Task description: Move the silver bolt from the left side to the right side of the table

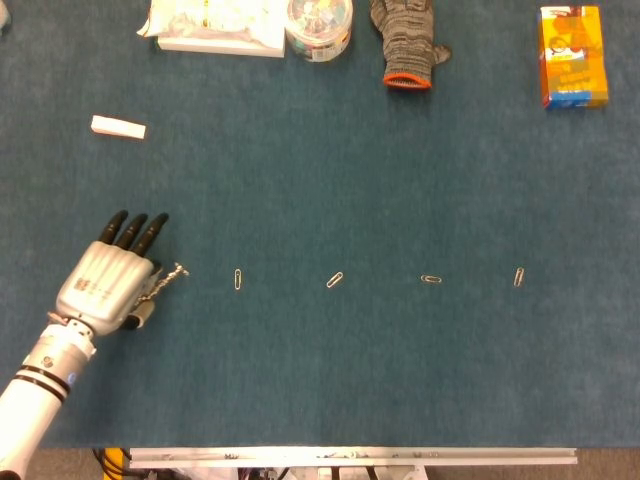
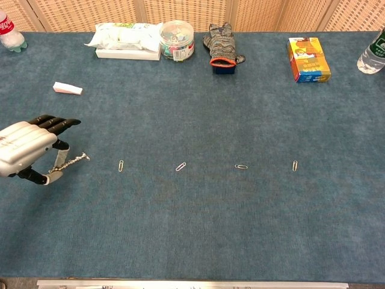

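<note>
Left robot hand (image 1: 108, 284) (image 2: 25, 150) sits at about 8 o'clock on the blue tabletop (image 1: 330, 180) (image 2: 198, 229), its thumb and a finger pinching the silver bolt (image 1: 164, 281) (image 2: 72, 162). The bolt's free end sticks out toward 2 o'clock, away from the palm, on the left side of the tabletop. The right robot hand shows in neither view.

At 12 o'clock, along the far edge, a clear round tub (image 1: 319, 24) (image 2: 177, 40) holds small mixed-colour pieces too small to tell apart. Just beside it at 11 o'clock lies a white packet (image 1: 214, 26) (image 2: 125, 40), and on its other side a grey knit glove (image 1: 406, 42) (image 2: 222, 42) with an orange cuff. An orange box (image 1: 573, 56) (image 2: 308, 59) lies at 2 o'clock. A small white block (image 1: 118, 127) (image 2: 67, 88) lies at 10 o'clock, well apart from the robot hand.

Four paper clips lie in a row across the middle, between the bolt and the right side: the nearest paper clip (image 1: 238, 280) (image 2: 121, 165), then a second paper clip (image 1: 334, 280) (image 2: 180, 167), a third paper clip (image 1: 431, 279) (image 2: 241, 166), and a fourth paper clip (image 1: 518, 277) (image 2: 295, 165). In the chest view, bottles stand at the far corners, a left bottle (image 2: 10, 33) and a right bottle (image 2: 373, 54).
</note>
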`<move>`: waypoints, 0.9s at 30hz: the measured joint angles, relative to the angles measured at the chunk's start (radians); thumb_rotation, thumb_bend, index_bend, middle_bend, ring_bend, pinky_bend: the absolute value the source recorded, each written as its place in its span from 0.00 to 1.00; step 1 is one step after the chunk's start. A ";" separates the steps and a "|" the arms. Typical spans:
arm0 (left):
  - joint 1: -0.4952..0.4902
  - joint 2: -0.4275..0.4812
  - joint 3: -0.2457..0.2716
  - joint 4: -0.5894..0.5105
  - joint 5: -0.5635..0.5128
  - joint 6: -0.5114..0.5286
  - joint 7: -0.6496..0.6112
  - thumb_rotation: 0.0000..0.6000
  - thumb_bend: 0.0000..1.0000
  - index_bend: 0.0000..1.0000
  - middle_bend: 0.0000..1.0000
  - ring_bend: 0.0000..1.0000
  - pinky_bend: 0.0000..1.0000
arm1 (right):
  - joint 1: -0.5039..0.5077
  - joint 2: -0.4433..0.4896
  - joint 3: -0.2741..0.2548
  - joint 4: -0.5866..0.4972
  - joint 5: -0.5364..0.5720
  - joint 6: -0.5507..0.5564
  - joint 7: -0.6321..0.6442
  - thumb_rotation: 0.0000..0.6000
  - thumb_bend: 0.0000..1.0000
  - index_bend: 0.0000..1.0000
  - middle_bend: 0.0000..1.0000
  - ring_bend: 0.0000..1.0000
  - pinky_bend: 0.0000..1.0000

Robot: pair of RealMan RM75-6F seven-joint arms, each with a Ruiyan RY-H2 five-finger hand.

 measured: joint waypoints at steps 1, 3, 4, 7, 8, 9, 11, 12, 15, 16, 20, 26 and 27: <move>-0.005 0.002 -0.004 -0.010 -0.004 -0.005 0.001 1.00 0.34 0.63 0.00 0.00 0.02 | -0.001 0.001 0.000 0.000 0.000 0.003 0.003 1.00 0.21 0.15 0.02 0.06 0.36; -0.019 0.003 -0.018 -0.029 -0.015 -0.015 0.008 1.00 0.34 0.63 0.00 0.00 0.02 | -0.004 0.003 0.000 0.000 -0.002 0.008 0.009 1.00 0.21 0.15 0.02 0.06 0.36; -0.024 0.003 -0.024 -0.035 -0.021 -0.018 0.014 1.00 0.34 0.63 0.00 0.00 0.02 | -0.005 0.004 0.000 0.000 -0.003 0.012 0.013 1.00 0.21 0.15 0.02 0.06 0.36; -0.043 -0.003 -0.045 -0.049 -0.043 -0.026 0.036 1.00 0.34 0.63 0.00 0.00 0.02 | -0.010 0.008 0.000 0.001 -0.011 0.025 0.024 1.00 0.21 0.15 0.02 0.06 0.36; -0.051 -0.007 -0.053 -0.051 -0.054 -0.029 0.045 1.00 0.34 0.63 0.00 0.00 0.02 | -0.012 0.009 0.000 0.001 -0.012 0.030 0.028 1.00 0.21 0.15 0.02 0.06 0.36; -0.056 -0.010 -0.059 -0.052 -0.063 -0.032 0.051 1.00 0.34 0.63 0.00 0.00 0.02 | -0.014 0.010 0.000 0.002 -0.014 0.035 0.033 1.00 0.21 0.15 0.02 0.06 0.36; -0.071 -0.019 -0.073 -0.055 -0.088 -0.038 0.067 1.00 0.34 0.63 0.00 0.00 0.02 | -0.018 0.013 0.000 0.004 -0.016 0.044 0.045 1.00 0.21 0.15 0.02 0.06 0.36; -0.077 -0.024 -0.080 -0.055 -0.100 -0.041 0.074 1.00 0.34 0.64 0.00 0.00 0.02 | -0.020 0.014 0.000 0.005 -0.017 0.047 0.050 1.00 0.21 0.15 0.02 0.06 0.36; -0.103 -0.042 -0.105 -0.059 -0.142 -0.049 0.097 1.00 0.34 0.64 0.00 0.00 0.02 | -0.025 0.019 0.001 0.008 -0.019 0.056 0.064 1.00 0.21 0.15 0.02 0.06 0.36; -0.113 -0.048 -0.113 -0.060 -0.154 -0.052 0.105 1.00 0.34 0.64 0.00 0.00 0.02 | -0.027 0.020 0.001 0.009 -0.021 0.061 0.070 1.00 0.21 0.15 0.02 0.06 0.36; -0.153 -0.080 -0.141 -0.069 -0.200 -0.061 0.137 1.00 0.34 0.64 0.00 0.00 0.02 | -0.035 0.024 0.001 0.014 -0.027 0.078 0.088 1.00 0.21 0.15 0.02 0.06 0.36; -0.203 -0.120 -0.175 -0.063 -0.236 -0.065 0.154 1.00 0.34 0.64 0.00 0.00 0.02 | -0.051 0.029 0.001 0.021 -0.031 0.110 0.112 1.00 0.21 0.15 0.02 0.06 0.36; -0.209 -0.124 -0.180 -0.062 -0.243 -0.067 0.153 1.00 0.34 0.64 0.00 0.00 0.02 | -0.054 0.029 0.002 0.023 -0.031 0.115 0.116 1.00 0.21 0.15 0.02 0.06 0.36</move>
